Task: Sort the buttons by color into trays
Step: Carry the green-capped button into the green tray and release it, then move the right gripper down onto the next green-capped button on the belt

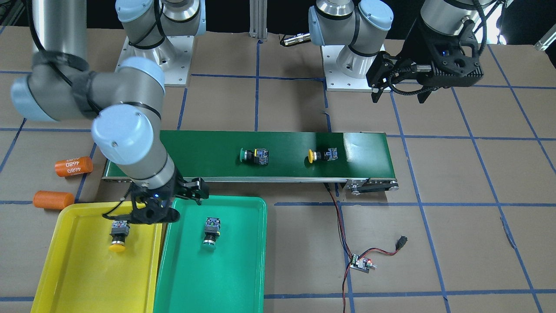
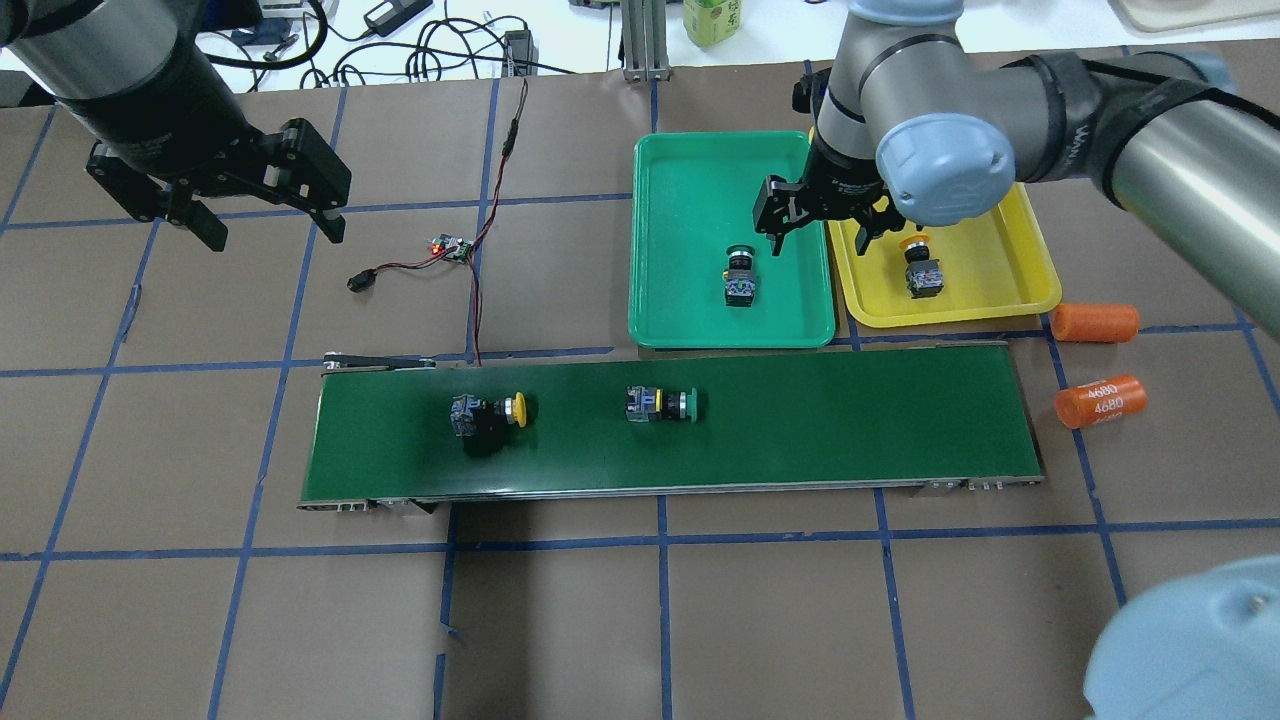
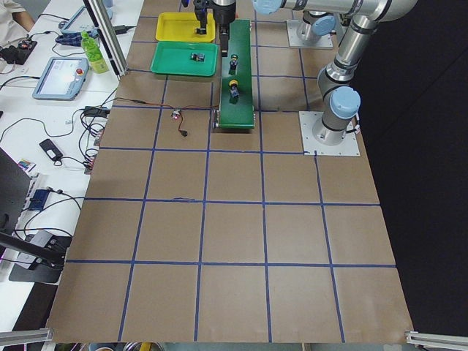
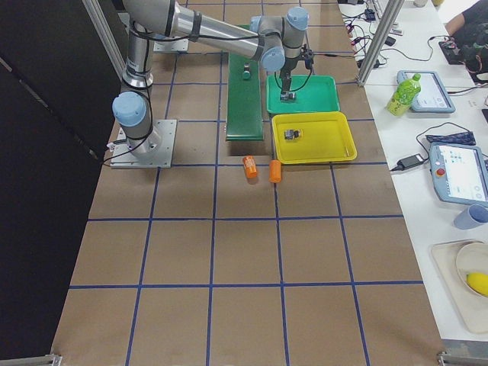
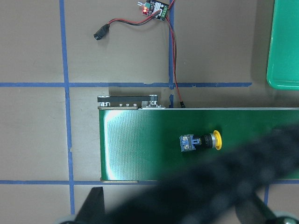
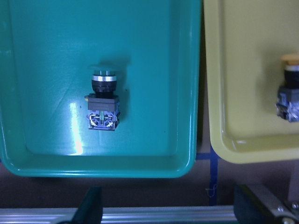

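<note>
Two buttons lie on their sides on the belt: a yellow button [image 2: 487,413] [image 1: 321,155] [image 5: 201,141] and a green button [image 2: 660,404] [image 1: 254,155]. Another green button [image 2: 740,275] [image 6: 103,100] rests in the green tray [image 2: 680,160] [image 1: 217,278]. A second yellow button [image 2: 920,270] [image 1: 118,234] sits in the yellow tray [image 2: 1000,285] [image 1: 87,278]. My right gripper [image 2: 820,232] [image 1: 160,206] hovers open and empty over the seam between the trays. My left gripper [image 2: 270,225] [image 1: 399,95] hangs open and empty, high above the table beyond the belt's left end.
The dark-green conveyor belt [image 2: 850,420] runs across the middle. Two orange cylinders [image 2: 1095,322] [image 2: 1100,400] lie right of the belt and the yellow tray. A small controller board [image 2: 450,248] with red-black wires lies behind the belt's left end.
</note>
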